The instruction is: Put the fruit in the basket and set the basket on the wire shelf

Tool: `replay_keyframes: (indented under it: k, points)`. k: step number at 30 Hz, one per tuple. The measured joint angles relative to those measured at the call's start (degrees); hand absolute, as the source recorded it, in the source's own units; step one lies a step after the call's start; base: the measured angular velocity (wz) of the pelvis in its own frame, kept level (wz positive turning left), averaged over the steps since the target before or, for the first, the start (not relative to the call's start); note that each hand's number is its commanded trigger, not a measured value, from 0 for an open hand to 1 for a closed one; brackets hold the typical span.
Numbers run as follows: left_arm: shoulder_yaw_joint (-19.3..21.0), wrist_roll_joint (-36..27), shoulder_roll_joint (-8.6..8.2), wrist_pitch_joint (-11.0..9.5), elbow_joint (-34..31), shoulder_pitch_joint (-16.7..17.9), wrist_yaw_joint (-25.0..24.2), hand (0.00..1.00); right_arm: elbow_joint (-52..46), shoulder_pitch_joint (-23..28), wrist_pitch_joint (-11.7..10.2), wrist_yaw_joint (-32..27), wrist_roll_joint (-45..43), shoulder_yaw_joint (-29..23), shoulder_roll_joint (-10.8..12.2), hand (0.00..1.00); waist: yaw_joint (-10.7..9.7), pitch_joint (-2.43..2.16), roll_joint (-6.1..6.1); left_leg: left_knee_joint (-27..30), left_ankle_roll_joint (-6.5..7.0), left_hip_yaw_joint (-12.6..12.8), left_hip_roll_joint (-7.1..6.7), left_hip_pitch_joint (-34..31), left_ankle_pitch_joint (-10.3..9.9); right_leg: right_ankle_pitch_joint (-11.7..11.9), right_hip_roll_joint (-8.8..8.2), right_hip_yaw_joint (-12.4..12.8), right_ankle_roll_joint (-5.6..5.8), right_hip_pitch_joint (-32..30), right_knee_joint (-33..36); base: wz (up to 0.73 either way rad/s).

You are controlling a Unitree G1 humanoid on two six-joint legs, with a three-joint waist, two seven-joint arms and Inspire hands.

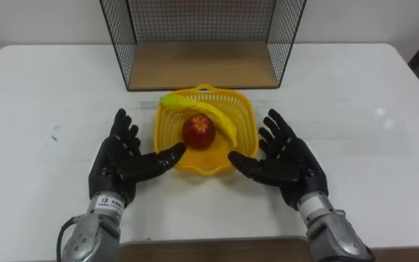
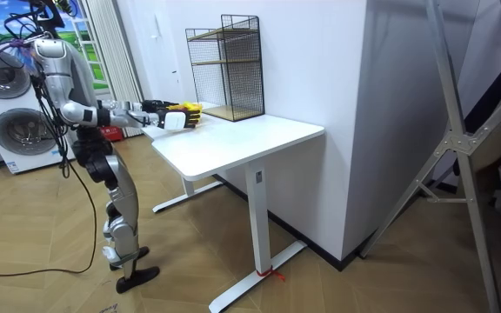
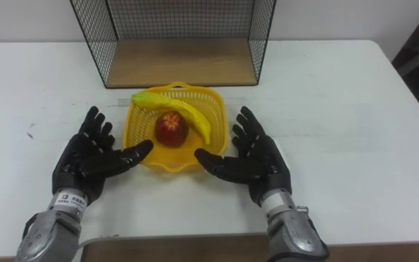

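Observation:
A yellow plastic basket [image 1: 244, 110] [image 3: 138, 120] sits on the white table in front of me. Inside it lie a red apple [image 1: 198, 132] [image 3: 171, 129] and a yellow banana [image 1: 204, 112] [image 3: 182, 110] across the apple's far side. My left hand [image 1: 124, 159] [image 3: 89, 161] is open beside the basket's left side, thumb near its front rim. My right hand [image 1: 286, 158] [image 3: 253, 160] is open beside the right side, thumb at the front rim. Neither hand grips the basket. In the room view both hands [image 2: 165, 115] reach over the table by the basket [image 2: 190, 109].
The black wire shelf [image 1: 202, 64] [image 3: 180, 62] [image 2: 226, 65] with a wooden bottom board stands at the table's far edge, just behind the basket, open toward me. The white table [image 1: 355, 116] [image 2: 233, 139] spreads wide on both sides. I stand at its long side, washing machines [image 2: 7, 96] behind me.

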Motion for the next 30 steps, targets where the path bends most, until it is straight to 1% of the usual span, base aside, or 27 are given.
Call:
replay_keyframes:
  k: [4, 12, 17, 22, 24, 26, 28, 30]
  points:
    - [-0.1, -0.2, -0.01, 0.2, -0.1, 0.0, -0.3, 0.0, 0.6, -0.5, 0.0, 0.0, 0.0, 0.0, 0.0, 0.0, -0.1, -0.02, 0.02, 0.0, 0.0, 0.1, 0.03, 0.0, 0.0, 0.0, 0.03, 0.0, -0.03, 0.0, 0.0, 0.0]
    - [-2.7, -0.5, 0.08, 0.3, -0.1, -0.2, -1.5, 0.0, 0.6, -0.6, 0.0, 0.0, 0.5, 0.0, 0.0, 0.0, -0.2, 0.04, -0.14, 0.0, 0.0, 0.2, -0.02, 0.0, 0.0, 0.0, -0.02, 0.1, -0.01, -0.1, -0.3, 0.0]
    - [-4.3, -0.5, -0.11, 0.3, -0.1, -2.9, -2.0, 0.0, 0.6, -2.4, 0.0, 0.0, 0.4, 1.1, 0.0, 0.0, -0.2, 0.06, -0.17, 0.0, 0.0, 0.2, -0.01, -0.3, 0.0, 0.0, -0.01, 0.0, -0.01, -0.8, -0.3, 0.0]
    - [-4.5, -0.5, -0.14, 0.3, 0.3, -3.5, -2.1, 0.0, 0.6, -3.3, 0.0, 0.0, 0.0, 2.2, 0.0, 0.0, -0.2, 0.12, -0.22, -0.4, 0.0, 0.2, 0.02, 0.0, 0.0, 0.0, 0.02, 0.1, -0.01, -0.6, -0.3, 0.0]
    - [-5.4, -0.4, -0.12, 0.3, 1.0, -3.5, -2.1, 0.0, 0.6, -3.6, 0.0, 0.0, -0.2, 2.6, 0.0, 0.0, -0.2, 0.18, -0.23, -0.5, 0.0, 0.2, 0.05, 0.0, 0.0, 0.0, 0.05, 0.1, -0.01, -0.4, -0.3, 0.0]
    - [-6.4, -0.4, 0.03, 0.3, 1.3, -3.5, -2.1, 0.0, 0.6, -4.0, 0.0, 0.0, -0.3, 2.9, 0.0, 0.0, -0.2, 0.65, -0.37, -0.5, 0.0, 0.2, 0.05, 0.2, 0.0, 0.0, 0.03, 0.0, -0.01, 0.0, -0.3, 0.02]
    - [-6.7, 0.0, -0.13, 0.3, 1.3, -3.5, -2.1, 0.0, 0.6, -4.3, 0.0, -0.1, -0.9, 2.9, 0.0, 0.0, -0.2, 0.87, -0.43, -0.5, 0.0, 0.2, 0.04, 0.1, 0.0, 0.0, 0.02, -0.1, -0.01, 0.0, -0.3, 0.0]
    - [-6.9, 0.0, -0.09, 0.3, 1.3, -3.5, -2.1, 0.0, 0.6, -4.3, 0.0, -0.1, -1.5, 2.9, 0.0, 0.0, -0.2, 0.88, -0.42, -0.5, 0.0, 0.2, 0.02, 0.1, 0.0, 0.0, 0.01, -0.1, -0.01, 0.0, -0.3, 0.0]
